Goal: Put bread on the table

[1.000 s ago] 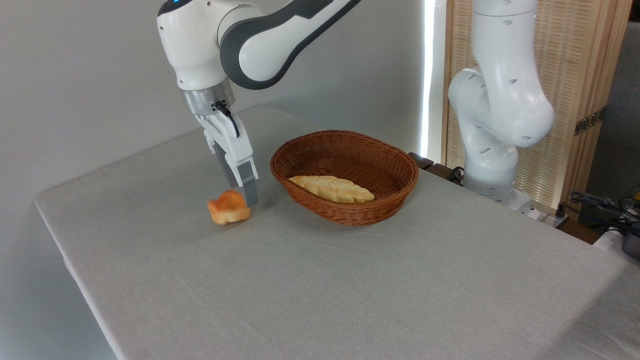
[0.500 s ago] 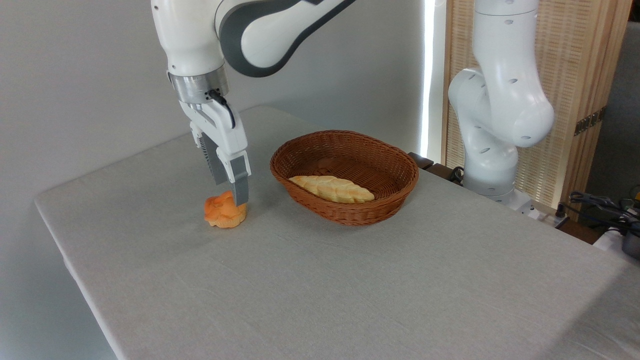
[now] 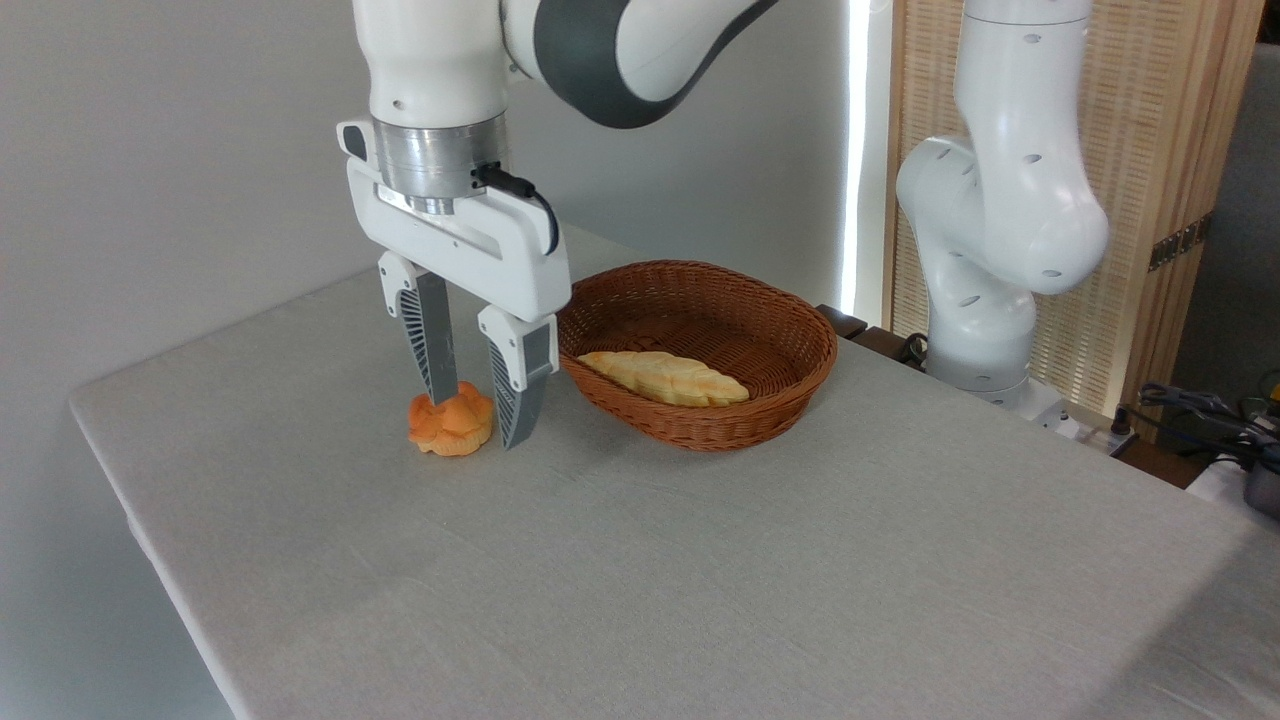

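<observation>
The bread [image 3: 450,424], a small orange-brown knotted bun, rests on the light grey table [image 3: 700,560] left of the basket. My gripper [image 3: 478,420] stands over it, pointing straight down, open. One finger [image 3: 432,345] shows at the bun's top left and the other finger [image 3: 517,385] just right of it. Whether the fingers touch the bun I cannot tell.
A brown oval wicker basket [image 3: 770,400] sits right of the gripper with a pale-yellow elongated loaf [image 3: 662,377] inside. A second white robot arm [image 3: 1000,210] stands at the table's back right, with cables [image 3: 1200,410] beyond. The table's left edge runs well away from the bun.
The bun dropped onto the table and settled. The wrist has turned, so both fingers now show side by side, spread wide, and the arm shifted slightly right.
</observation>
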`<action>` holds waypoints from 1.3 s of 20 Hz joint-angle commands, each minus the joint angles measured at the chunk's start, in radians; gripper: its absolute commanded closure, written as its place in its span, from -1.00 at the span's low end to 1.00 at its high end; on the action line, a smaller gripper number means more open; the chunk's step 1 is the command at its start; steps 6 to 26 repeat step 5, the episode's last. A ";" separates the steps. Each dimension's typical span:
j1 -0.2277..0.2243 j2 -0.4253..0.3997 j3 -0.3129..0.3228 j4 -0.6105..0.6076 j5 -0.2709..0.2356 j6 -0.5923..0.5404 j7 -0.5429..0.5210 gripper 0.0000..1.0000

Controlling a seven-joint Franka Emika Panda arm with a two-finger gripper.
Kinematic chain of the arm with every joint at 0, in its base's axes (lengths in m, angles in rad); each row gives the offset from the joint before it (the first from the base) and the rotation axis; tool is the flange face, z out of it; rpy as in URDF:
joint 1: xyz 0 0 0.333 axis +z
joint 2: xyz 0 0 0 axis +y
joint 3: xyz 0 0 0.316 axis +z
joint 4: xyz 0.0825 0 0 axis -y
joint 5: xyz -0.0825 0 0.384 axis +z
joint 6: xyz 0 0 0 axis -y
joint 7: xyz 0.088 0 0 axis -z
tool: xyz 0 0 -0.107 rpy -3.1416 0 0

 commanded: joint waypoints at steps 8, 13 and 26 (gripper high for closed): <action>-0.011 -0.024 0.051 0.021 0.074 -0.043 0.024 -1.00; -0.011 -0.024 0.051 0.021 0.074 -0.043 0.024 -1.00; -0.011 -0.024 0.051 0.021 0.074 -0.043 0.024 -1.00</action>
